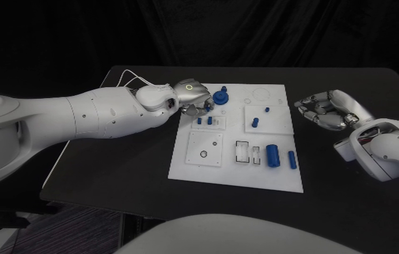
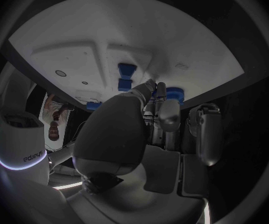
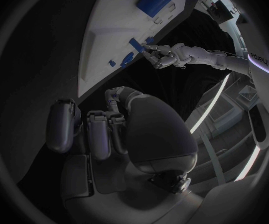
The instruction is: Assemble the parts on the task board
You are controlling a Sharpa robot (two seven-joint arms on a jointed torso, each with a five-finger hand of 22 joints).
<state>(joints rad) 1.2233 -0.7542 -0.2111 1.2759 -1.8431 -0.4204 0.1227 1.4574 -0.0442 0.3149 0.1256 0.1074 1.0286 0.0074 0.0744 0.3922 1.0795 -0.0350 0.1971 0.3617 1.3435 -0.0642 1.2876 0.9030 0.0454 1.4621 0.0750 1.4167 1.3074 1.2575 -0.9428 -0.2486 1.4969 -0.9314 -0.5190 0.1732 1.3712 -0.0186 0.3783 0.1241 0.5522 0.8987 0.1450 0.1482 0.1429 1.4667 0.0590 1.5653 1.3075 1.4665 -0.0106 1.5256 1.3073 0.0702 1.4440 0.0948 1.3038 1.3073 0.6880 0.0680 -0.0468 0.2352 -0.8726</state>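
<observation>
One white rectangular task board (image 1: 279,179) on the black table (image 1: 124,173). On it, two large blue cylinders (image 1: 273,155) lying at the near edge, one round blue knob (image 1: 220,97) at the far side, and perhaps six small blue pegs (image 1: 256,122), hard to separate. Two silver hands (image 1: 323,111) are out.

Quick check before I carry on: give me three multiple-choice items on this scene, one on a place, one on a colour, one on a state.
1. Where is the left hand?
A. over the board's far left corner
B. off the table
C. at the board's near edge

2. What colour are the parts, such as the peg?
A. red
B. blue
C. yellow

3. The right hand is:
A. holding a part
B. pressing on the board
C. curled, holding nothing

Answers: 1 A, the head view shows it there. 2 B, all the parts are blue. 3 C, fingers curled beside the board.
</observation>
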